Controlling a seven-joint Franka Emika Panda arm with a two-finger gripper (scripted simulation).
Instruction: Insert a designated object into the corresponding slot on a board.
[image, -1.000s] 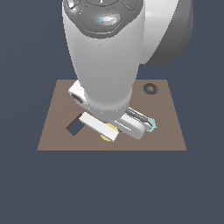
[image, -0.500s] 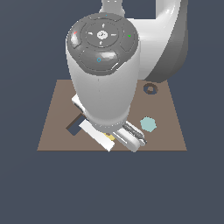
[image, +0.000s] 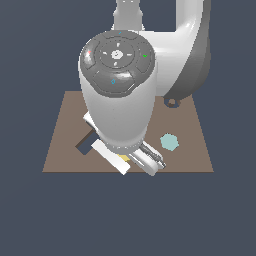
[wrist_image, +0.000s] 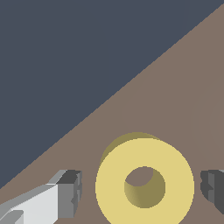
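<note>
Arm lower than before, end effector (wrist_image: 142, 190) open astride ring (wrist_image: 145, 183)

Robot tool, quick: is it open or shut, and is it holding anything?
Tool: open, one finger on each side of the yellow ring, not touching it; holding nothing.

The arm (image: 120, 100) hides much of the board (image: 65, 145); a teal hexagon (image: 169, 142) apparently lies flat.
</note>
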